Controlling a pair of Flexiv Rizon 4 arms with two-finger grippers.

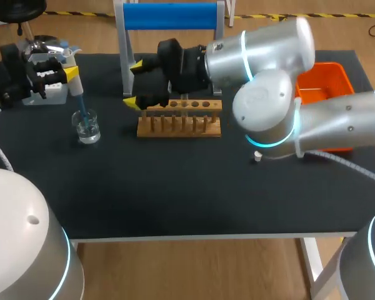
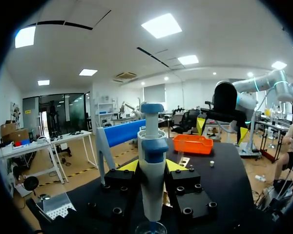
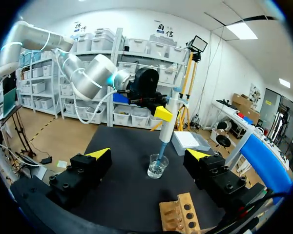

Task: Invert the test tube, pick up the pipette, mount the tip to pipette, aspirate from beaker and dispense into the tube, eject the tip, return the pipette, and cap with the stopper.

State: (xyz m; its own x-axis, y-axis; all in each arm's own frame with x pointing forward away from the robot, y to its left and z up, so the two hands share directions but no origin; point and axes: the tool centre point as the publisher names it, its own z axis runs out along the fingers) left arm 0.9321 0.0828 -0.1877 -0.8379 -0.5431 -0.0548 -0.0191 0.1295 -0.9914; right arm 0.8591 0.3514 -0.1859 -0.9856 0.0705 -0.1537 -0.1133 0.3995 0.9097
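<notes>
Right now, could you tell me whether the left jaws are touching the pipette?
Touching: the left wrist view shows the pipette pressed between both jaws, one on each side.

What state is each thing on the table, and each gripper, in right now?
pipette: held, blue tip mounted, dipped in beaker.
beaker: upright, holding clear liquid.
left gripper: shut on pipette.
right gripper: open, empty, beside wooden rack.
stopper: loose on table.

Black table (image 1: 175,187) bears beaker (image 1: 87,128), wooden rack (image 1: 179,119), orange bin (image 1: 325,78), stopper (image 1: 257,157).
</notes>
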